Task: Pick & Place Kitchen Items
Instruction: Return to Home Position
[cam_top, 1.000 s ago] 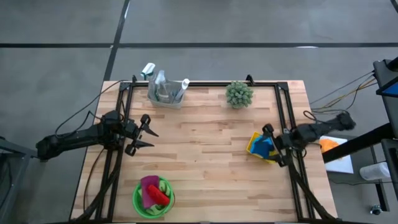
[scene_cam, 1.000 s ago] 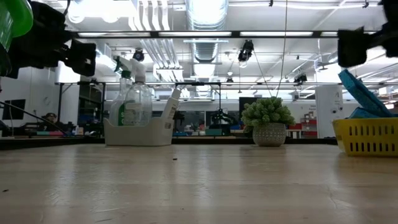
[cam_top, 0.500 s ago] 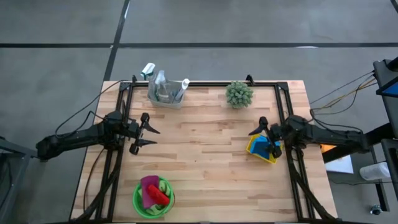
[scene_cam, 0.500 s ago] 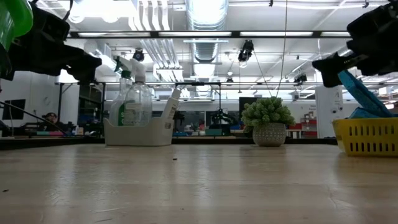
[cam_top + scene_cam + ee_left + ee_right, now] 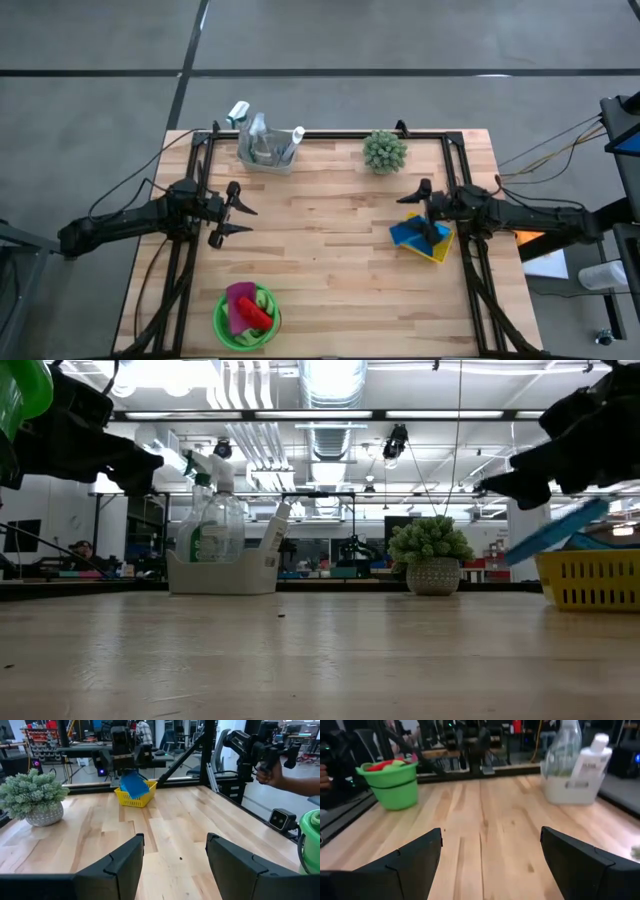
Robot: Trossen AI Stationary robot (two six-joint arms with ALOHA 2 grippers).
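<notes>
- The left tool (image 5: 240,215) sits mid-left in the high view, over bare worktop (image 5: 330,260). Its fingers are spread and hold nothing.
- The right tool (image 5: 420,212) sits mid-right, above the yellow basket (image 5: 440,250). Its fingers are wide apart and empty.
- The grey bin (image 5: 262,158), at the upper left of the worktop, holds the clear spray bottles (image 5: 212,520) and the white bottle (image 5: 297,135).
- The green bucket (image 5: 222,322), at lower left, has the pink cloth (image 5: 238,298) and the red item (image 5: 256,316) inside.
- The blue sponges (image 5: 408,232) are in the yellow basket. In the low view one slants out past the rim toward frame centre.
- The potted plant (image 5: 384,150) stands at top centre, apart from everything else.
- No loose item shows on the boards.
- Judgement: the sorting looks complete, and only parking the arms is left. The slanted sponge could tip out.
</notes>
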